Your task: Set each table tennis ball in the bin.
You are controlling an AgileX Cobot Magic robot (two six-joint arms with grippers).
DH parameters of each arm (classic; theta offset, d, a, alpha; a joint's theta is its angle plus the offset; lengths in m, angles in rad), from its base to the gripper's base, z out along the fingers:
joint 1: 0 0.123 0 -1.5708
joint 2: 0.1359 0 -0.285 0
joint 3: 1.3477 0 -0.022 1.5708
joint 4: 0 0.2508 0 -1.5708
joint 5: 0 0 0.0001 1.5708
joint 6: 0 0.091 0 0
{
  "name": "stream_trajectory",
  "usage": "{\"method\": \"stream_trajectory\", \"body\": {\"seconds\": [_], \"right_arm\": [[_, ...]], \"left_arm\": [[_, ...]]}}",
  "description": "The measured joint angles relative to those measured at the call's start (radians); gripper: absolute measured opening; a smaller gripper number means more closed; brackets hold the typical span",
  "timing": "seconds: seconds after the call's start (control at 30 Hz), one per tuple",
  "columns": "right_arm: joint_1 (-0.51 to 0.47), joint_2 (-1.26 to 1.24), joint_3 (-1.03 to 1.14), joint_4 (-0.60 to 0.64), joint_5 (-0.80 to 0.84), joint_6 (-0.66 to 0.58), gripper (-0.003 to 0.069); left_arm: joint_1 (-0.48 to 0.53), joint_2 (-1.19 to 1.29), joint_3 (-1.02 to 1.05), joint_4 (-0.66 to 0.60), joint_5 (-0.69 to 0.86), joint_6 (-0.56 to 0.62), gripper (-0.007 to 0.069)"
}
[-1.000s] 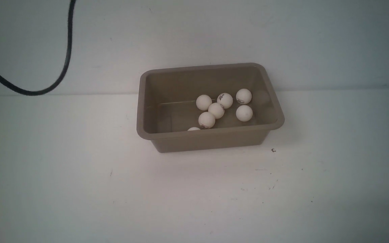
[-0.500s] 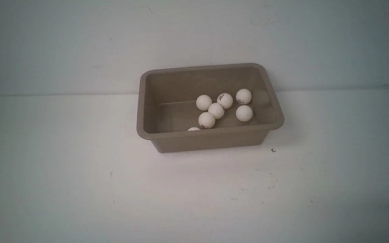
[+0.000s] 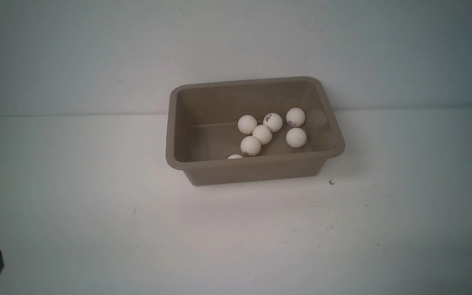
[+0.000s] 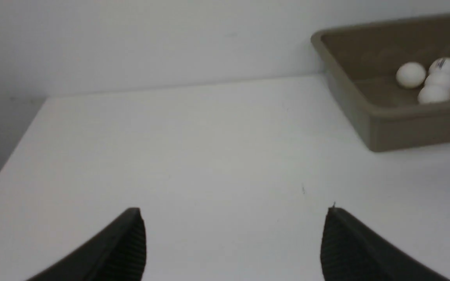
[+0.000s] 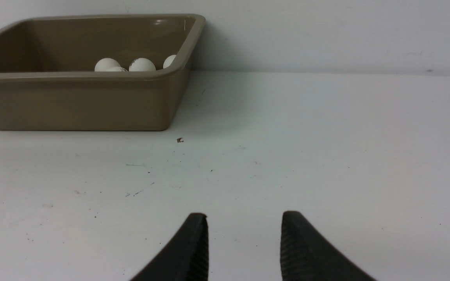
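Seven table tennis balls (image 3: 262, 134) lay inside the bin (image 3: 255, 169), none on the desk (image 3: 96, 205) around it. Six showed whole in the front view, clustered right of the bin's middle; the seventh ball (image 3: 234, 156) peeped just above the near rim. Some carried a small dark printed mark. The bin, a taupe-brown tub with rounded corners and a flared rim, stood toward the back of the desk, close to the wall (image 3: 96, 49).

The desk was white and matt, with scattered dark specks and faint scuffs in front of the bin and to its right, and one small dark crumb (image 3: 331, 182) just off the bin's near right corner. The wall behind was plain and pale, meeting the desk in a straight line. In the left wrist view the desk's left edge fell away to a darker area.

The left gripper (image 4: 233, 242) hung high over bare desk, well to the left of the bin, its jaws spread wide with nothing between them. The right gripper (image 5: 244, 242) sat well above the speckled desk, right of the bin and nearer the robot, its jaws drawn in and holding nothing, though a gap showed between the tips.
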Motion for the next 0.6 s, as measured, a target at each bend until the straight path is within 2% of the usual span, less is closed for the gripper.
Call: {"method": "stream_trajectory", "body": {"seconds": [0.07,0.2,0.4,0.6], "right_arm": [[0.000,0.000,0.000,0.000,0.000,-0.012,0.0243],[0.000,0.000,0.000,0.000,0.000,-0.021,0.0243],[0.000,0.000,0.000,0.000,0.000,-0.022,0.0243],[0.000,0.000,0.000,0.000,0.000,-0.022,0.0243]], "left_arm": [[0.000,-0.001,0.131,0.018,-0.119,0.000,0.0542],[0.000,-0.001,0.253,0.025,-0.219,-0.004,0.0542],[0.000,-0.001,0.288,0.068,-0.247,-0.053,0.0542],[0.000,-0.012,0.288,0.104,-0.202,-0.079,0.0542]]}}
